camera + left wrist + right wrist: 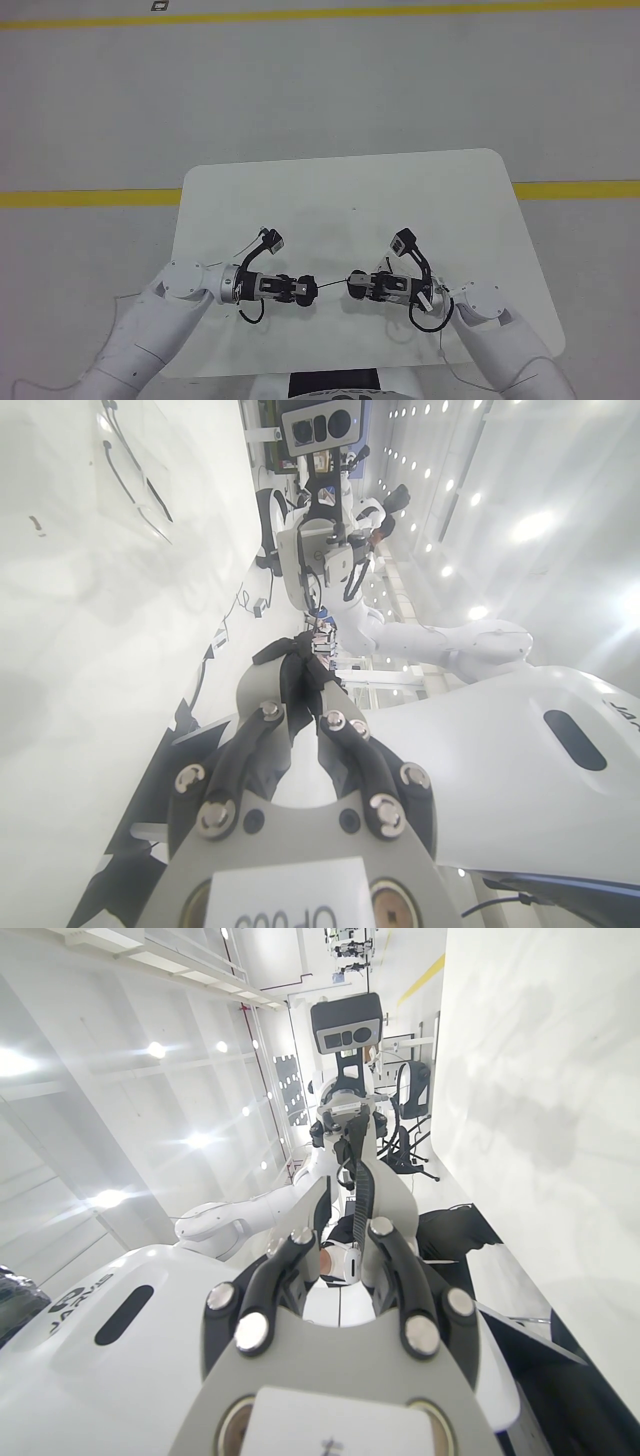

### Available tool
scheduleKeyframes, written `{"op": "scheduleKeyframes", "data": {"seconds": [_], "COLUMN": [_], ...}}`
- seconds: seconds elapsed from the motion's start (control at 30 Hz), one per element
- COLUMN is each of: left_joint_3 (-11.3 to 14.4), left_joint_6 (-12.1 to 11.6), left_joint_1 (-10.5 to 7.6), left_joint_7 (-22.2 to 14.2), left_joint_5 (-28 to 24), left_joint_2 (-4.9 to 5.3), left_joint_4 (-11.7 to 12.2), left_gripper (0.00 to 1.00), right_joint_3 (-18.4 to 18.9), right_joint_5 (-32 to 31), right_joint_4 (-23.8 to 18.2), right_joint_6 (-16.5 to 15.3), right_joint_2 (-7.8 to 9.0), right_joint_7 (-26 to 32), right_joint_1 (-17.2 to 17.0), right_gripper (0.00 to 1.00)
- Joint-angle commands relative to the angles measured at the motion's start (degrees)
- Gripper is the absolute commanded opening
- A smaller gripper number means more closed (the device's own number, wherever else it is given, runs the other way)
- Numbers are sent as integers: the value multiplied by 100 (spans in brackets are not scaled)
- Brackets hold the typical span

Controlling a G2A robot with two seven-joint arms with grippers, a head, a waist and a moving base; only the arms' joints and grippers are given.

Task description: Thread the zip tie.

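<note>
Zip tie (331, 282), left hand (308, 290) opposite right hand (352, 285)

Between left gripper (308, 289), right gripper (352, 286): zip tie (330, 281) (held by the left only).

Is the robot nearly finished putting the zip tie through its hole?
Done: the zip tie is lifted off the table. In hand: the left gripper pinches one end, with the right gripper still part open around the other. Left: I see no loop, so the tail probably still has to go through the head.
</note>
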Motion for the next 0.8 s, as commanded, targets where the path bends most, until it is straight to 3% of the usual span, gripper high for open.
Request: {"op": "scheduleKeyframes", "data": {"seconds": [0.0,0.3,0.77], "left_joint_3": [8,43,89], "left_joint_6": [0,0,0], "left_joint_1": [-5,-19,-46], "left_joint_7": [5,10,21], "left_joint_5": [6,1,1], "left_joint_2": [2,11,27], "left_joint_4": [16,42,59], "left_gripper": [0,0,0], "right_joint_3": [-10,-36,-66], "right_joint_5": [-2,6,43], "right_joint_4": [4,6,4], "right_joint_6": [0,-11,-33], "right_joint_2": [6,34,77], "right_joint_7": [-11,-61,-94], "right_joint_1": [6,8,16], "right_gripper": [12,8,12]}}
